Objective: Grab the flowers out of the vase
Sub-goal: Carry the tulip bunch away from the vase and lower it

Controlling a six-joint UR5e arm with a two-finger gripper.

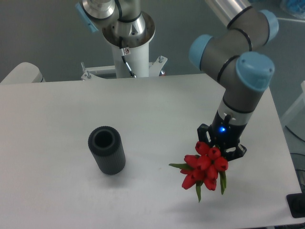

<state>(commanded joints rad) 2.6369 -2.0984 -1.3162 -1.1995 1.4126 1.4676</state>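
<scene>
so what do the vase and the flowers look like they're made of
The vase looks like matte dark grey rubber or foam: thick walls, fine ribbing, no shine. The flowers at the tool look artificial, likely fabric or plastic: uniform saturated red buds, stiff green leaves. At this resolution, neither is certain.

My gripper (220, 151) hangs over the right part of the table (157, 109), with the flowers (205, 169) at its fingers, heads upward. The vase (106, 150) stands upright on the table well to the left of them, apart from both, nearer the front than the back.
</scene>
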